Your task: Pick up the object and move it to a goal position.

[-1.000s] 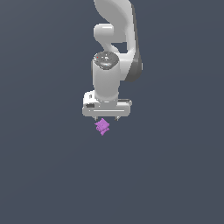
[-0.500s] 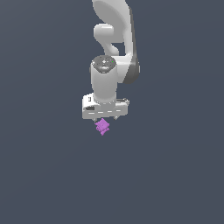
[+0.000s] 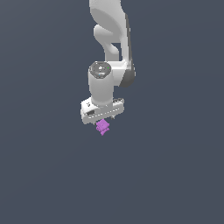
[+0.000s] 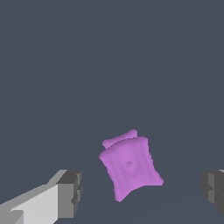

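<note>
The object (image 3: 103, 127) is a small bright purple lumpy shape lying on the dark grey floor. In the exterior view it shows just under the white gripper (image 3: 102, 120), which hangs straight above it. The wrist view shows the object (image 4: 130, 167) between the two grey fingertips (image 4: 70, 193), with a clear gap on each side. The jaws stand wide apart, touching nothing. My gripper (image 4: 142, 190) is open around the object without contact.
The white arm (image 3: 111, 39) rises from the gripper toward the top of the exterior view. A plain dark grey floor (image 3: 175, 175) surrounds the object on all sides.
The gripper has shifted slightly toward the exterior view's left and its wrist has turned a little. The purple object stays in place beneath it.
</note>
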### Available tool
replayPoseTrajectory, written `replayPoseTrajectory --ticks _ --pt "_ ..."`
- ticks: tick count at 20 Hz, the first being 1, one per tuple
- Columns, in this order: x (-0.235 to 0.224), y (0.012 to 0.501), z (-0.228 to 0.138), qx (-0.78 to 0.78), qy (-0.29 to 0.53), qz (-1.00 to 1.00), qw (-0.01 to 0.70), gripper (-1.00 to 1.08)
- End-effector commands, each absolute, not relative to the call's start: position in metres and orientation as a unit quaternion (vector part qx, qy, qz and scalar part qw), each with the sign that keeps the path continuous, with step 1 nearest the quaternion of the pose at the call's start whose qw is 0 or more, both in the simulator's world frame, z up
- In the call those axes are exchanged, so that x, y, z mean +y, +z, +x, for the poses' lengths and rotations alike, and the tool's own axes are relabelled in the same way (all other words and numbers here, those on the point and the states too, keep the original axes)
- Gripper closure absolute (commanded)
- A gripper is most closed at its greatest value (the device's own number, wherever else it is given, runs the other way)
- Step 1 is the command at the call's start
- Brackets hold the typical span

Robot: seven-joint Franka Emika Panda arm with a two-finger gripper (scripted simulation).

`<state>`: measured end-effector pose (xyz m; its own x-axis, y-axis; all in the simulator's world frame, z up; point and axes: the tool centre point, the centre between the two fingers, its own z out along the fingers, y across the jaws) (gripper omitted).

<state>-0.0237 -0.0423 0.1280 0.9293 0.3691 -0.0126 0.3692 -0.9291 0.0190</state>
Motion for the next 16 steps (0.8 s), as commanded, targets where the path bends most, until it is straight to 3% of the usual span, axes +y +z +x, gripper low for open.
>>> replayPoseTrajectory --ticks 1,16 --pt "-0.045 0.121 -0.027 0.219 -0.004 0.976 0.009 -0.92" --pt "-0.054 0.094 -0.042 0.349 -0.001 0.937 0.001 -0.92"
